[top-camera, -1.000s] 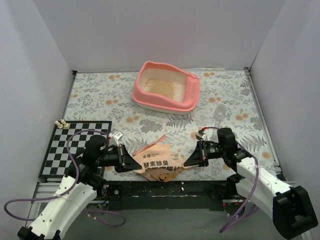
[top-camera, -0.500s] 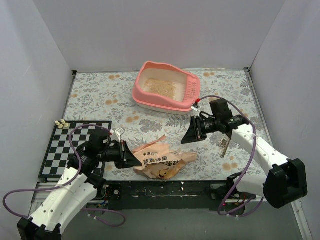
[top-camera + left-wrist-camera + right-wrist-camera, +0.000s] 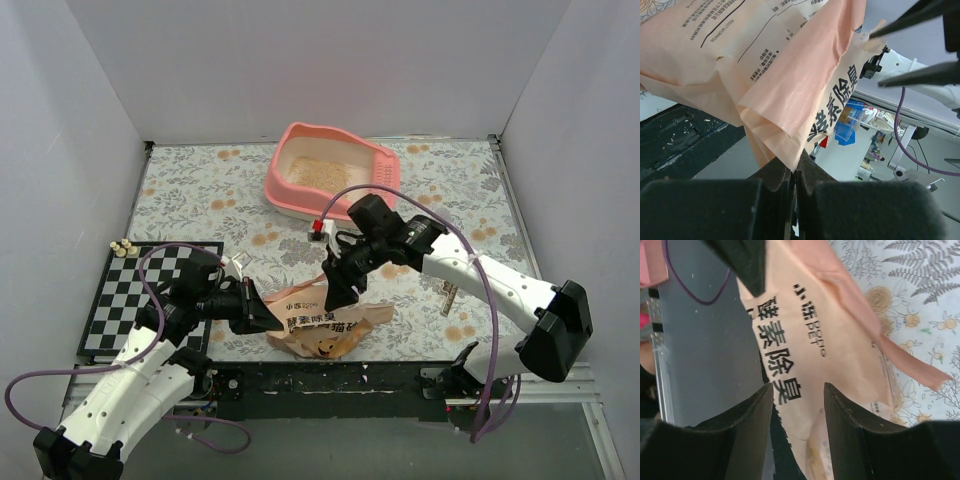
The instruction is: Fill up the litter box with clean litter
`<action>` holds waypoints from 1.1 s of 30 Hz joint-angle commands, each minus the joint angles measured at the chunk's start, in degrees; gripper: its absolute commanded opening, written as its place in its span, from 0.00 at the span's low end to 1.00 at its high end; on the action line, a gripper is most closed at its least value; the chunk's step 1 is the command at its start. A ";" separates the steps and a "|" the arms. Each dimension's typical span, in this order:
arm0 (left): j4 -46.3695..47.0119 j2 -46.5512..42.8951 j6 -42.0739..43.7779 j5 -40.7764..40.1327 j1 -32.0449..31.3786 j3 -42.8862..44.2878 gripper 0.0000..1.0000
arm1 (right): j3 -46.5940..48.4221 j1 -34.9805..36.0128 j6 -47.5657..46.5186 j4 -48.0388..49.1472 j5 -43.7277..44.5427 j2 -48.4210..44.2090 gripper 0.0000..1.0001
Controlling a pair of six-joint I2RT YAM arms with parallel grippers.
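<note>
The large rectangular pink plastic litter box (image 3: 378, 170) with a high rounded rim stands at the far middle of the floral-patterned table (image 3: 200, 195). It is well apart from the left arm. A thin patch of fine tan-beige clean litter (image 3: 322, 172) lies on its cream-white base.

A crumpled orange-tan plastic bag (image 3: 318, 324) with dark printed characters sits at the near middle of the table. The left gripper (image 3: 795, 167) meets it from the left, and its jaws are pressed together on a folded edge of the bag. The right gripper (image 3: 796, 390) hangs over the bag's far side. Its jaws are spread, and the printed face shows between them. Whether its fingers touch the plastic cannot be told.

A black-and-white checkered board (image 3: 130, 300) lies at the near left, with small cream pieces (image 3: 123, 247) at its far corner.
</note>
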 commanded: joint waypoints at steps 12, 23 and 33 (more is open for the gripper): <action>-1.29 1.00 1.52 -0.16 -0.06 1.07 0.00 | -7.76 14.21 -13.89 5.10 13.49 -7.39 0.58; -0.76 2.23 2.75 -0.51 -0.06 1.60 0.00 | -10.93 16.23 -14.51 3.52 17.10 -6.15 0.53; -0.06 -0.40 9.42 -16.30 -0.06 15.56 0.13 | -17.35 15.97 -10.03 4.83 22.98 -9.14 0.01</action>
